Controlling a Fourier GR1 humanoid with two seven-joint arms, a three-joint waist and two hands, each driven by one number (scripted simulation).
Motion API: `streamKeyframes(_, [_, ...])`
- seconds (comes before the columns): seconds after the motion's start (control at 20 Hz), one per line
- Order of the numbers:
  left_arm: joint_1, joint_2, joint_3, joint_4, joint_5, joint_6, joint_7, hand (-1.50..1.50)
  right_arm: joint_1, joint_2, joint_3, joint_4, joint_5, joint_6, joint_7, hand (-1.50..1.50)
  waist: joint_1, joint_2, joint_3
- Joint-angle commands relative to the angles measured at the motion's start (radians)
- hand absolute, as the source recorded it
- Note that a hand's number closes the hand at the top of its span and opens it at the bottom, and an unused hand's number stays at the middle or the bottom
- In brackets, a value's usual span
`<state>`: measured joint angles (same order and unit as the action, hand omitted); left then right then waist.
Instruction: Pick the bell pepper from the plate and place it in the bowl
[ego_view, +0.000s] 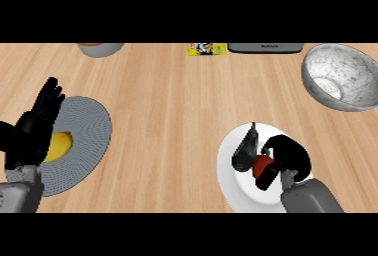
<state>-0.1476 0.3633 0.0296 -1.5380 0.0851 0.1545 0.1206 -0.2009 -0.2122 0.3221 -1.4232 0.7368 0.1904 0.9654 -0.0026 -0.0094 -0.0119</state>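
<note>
At the right of the wooden counter (170, 110), we see the right hand (289, 152) with its fingers curled round the red bell pepper (261, 166). The pepper lies on the white plate (230, 185) beside a dark green vegetable (246, 147) — well apart from the speckled grey bowl (341, 77) at upper right. The left hand (35, 127) rests open at the left edge — fingers straight and up — over a grey plate (85, 125) bearing a yellow item (60, 145).

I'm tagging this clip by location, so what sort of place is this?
Probably a kitchen counter: a wooden worktop, a white plate holding a red bell pepper, and a speckled grey bowl.
</note>
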Motion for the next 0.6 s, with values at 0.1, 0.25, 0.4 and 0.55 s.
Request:
streamKeyframes(0.1, [-0.024, -0.046, -0.006, 0.044, -0.058, 0.024, -0.012, 0.0, -0.008, 0.015, -0.021, 0.143, 0.075, -0.099, -0.116, 1.5, 0.003, 0.011, 0.012])
streamKeyframes(0.25, [0.026, -0.024, 0.028, -0.028, -0.02, -0.022, 0.006, 0.0, 0.005, 0.016, 0.015, 0.003, 0.166, -0.08, 0.008, 1.5, 0.004, 0.008, 0.012])
streamKeyframes(0.4, [0.001, -0.03, 0.036, 0.04, -0.01, -0.048, -0.041, 0.0, -0.212, 0.025, -0.096, 0.208, 0.158, -0.096, -0.039, 1.5, 0.014, 0.013, 0.012])
streamKeyframes(0.55, [0.005, -0.024, 0.004, 0.001, -0.03, -0.048, -0.028, 0.0, -0.469, 0.014, -0.217, 0.382, 0.126, -0.091, -0.013, 1.5, 0.071, 0.03, 0.013])
